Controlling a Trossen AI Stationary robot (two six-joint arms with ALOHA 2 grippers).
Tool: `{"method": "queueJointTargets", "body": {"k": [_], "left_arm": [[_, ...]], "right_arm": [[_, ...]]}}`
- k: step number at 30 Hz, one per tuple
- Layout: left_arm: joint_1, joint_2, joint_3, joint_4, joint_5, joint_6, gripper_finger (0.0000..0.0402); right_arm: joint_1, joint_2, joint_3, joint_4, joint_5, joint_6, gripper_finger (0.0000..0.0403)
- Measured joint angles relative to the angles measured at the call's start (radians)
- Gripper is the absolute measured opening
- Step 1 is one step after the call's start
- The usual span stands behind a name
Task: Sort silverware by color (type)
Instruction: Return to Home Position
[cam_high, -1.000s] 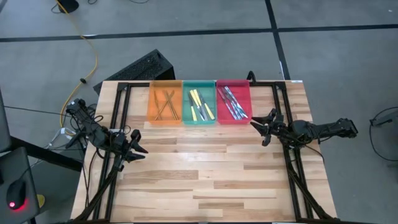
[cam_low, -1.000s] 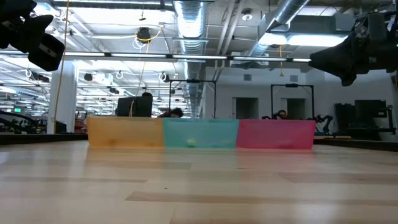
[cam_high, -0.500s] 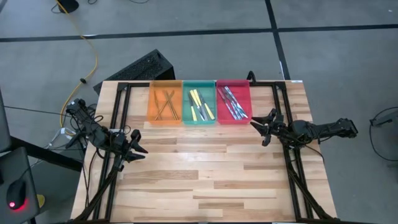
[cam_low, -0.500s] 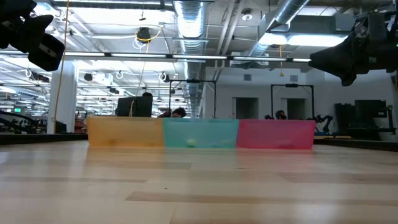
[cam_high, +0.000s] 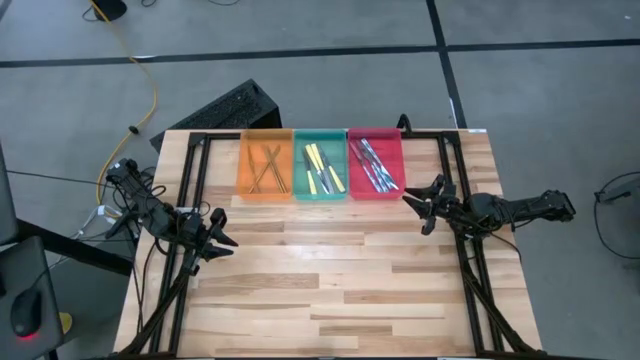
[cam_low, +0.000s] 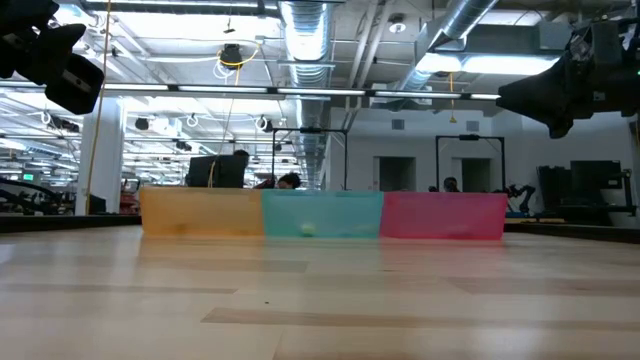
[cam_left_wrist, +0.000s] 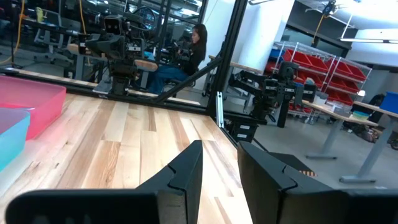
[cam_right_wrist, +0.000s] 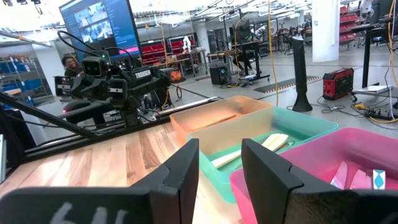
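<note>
**A robotics lab in an open industrial hall**

The table (cam_high: 330, 290) stands on a bare grey floor (cam_high: 300, 30) crossed by dark lines. A black box and a yellow cable (cam_high: 152, 85) lie on the floor just behind the table. Above the table, exposed ducts (cam_low: 305, 25) and pipes run under strip lights. Past one side of the table a dark robot arm (cam_left_wrist: 121, 43) rises near other benches. A person (cam_left_wrist: 196, 43) sits at work there, and racks of red bins (cam_left_wrist: 323, 62) stand farther back. Past the other side of the table hangs a large screen (cam_right_wrist: 102, 25), with more framed rigs, cables and a red case (cam_right_wrist: 336, 81) on the floor.
</note>
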Motion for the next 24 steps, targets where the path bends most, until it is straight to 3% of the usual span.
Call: {"method": "queueJointTargets", "body": {"k": [24], "left_arm": [[-0.014, 0.0, 0.0, 0.0, 0.0, 0.0, 0.0089]], "right_arm": [[0.0, 0.0, 0.0, 0.0, 0.0, 0.0, 0.0145]]}}
